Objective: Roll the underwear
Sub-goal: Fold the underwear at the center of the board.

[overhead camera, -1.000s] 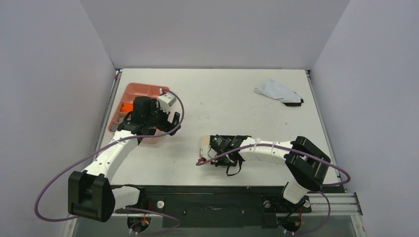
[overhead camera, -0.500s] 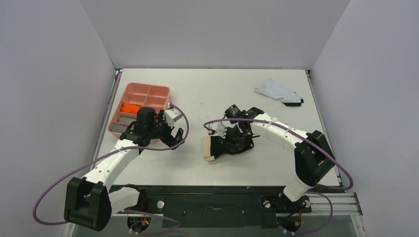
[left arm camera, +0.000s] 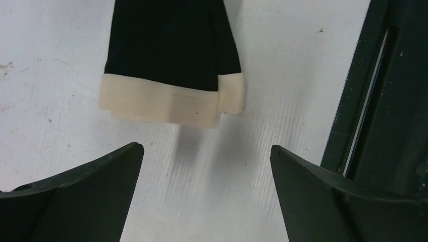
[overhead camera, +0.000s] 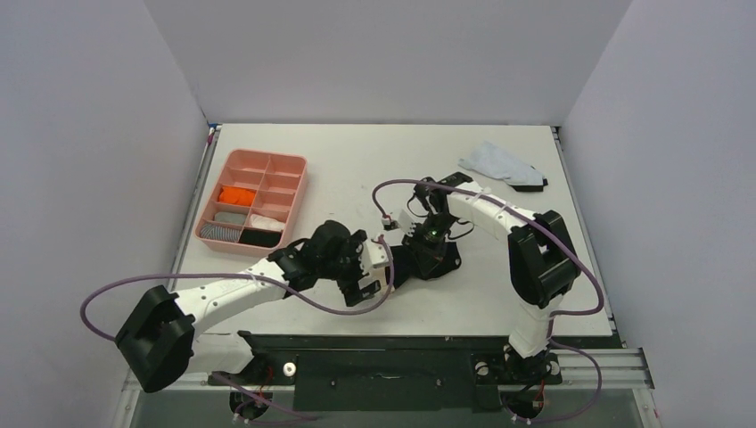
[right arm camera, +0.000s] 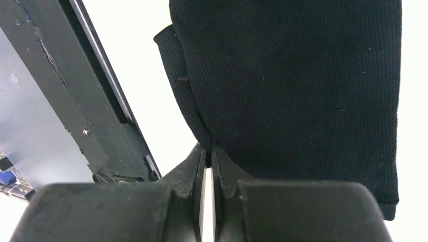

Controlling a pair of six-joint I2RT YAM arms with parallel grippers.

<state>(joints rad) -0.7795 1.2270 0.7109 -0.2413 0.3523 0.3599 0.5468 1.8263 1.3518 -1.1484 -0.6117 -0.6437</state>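
The black underwear (overhead camera: pixel 443 261) lies folded in the middle of the table. In the left wrist view its black cloth (left arm camera: pixel 171 40) ends in a beige waistband (left arm camera: pixel 169 101) that faces my left gripper. My left gripper (left arm camera: pixel 206 147) is open and empty, just short of the waistband; in the top view it (overhead camera: pixel 374 269) sits at the garment's left end. My right gripper (right arm camera: pixel 208 150) is shut on an edge of the black cloth (right arm camera: pixel 303 75); in the top view it (overhead camera: pixel 431 237) stands over the garment. The orange underwear (overhead camera: pixel 236 193) lies in the pink tray (overhead camera: pixel 267 156).
The pink tray at the left also holds grey, white and black rolled pieces. A pale blue cloth (overhead camera: pixel 499 163) with a dark item beside it lies at the back right. The table's dark front rail (left arm camera: pixel 388 101) runs close to the waistband.
My left arm has swung from the tray to the table's middle, up to the waistband. My right gripper has risen a little over the black underwear.
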